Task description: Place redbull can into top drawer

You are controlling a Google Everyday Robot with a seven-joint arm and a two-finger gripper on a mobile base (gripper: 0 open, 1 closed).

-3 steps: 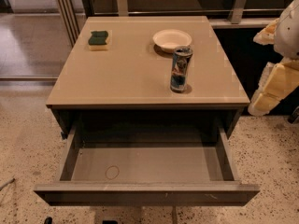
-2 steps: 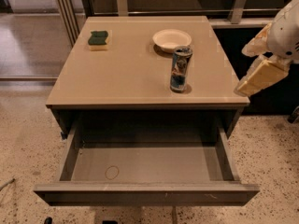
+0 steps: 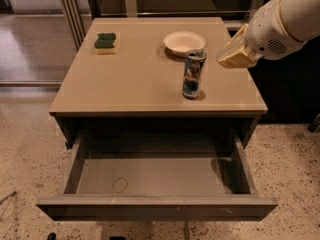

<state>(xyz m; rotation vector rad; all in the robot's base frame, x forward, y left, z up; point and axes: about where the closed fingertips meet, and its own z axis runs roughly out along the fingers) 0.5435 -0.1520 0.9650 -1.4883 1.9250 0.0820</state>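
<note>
Tan claw (image 3: 232, 55) hovers near redbull can (image 3: 193, 74), white bowl (image 3: 184, 41) behind.

pincer (image 3: 225, 58): moved up-left from beside the bench (image 3: 140, 71) | now over its right edge | nearer redbull can (image 3: 193, 74), not touching

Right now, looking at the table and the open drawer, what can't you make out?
- Camera view: the gripper is near the right edge of the table, beside the redbull can; its arm is cut off by the frame's top-right corner.
- Camera view: the back of the top drawer is hidden under the table, in shadow.
- Camera view: the can's lettering is too small to read.
</note>
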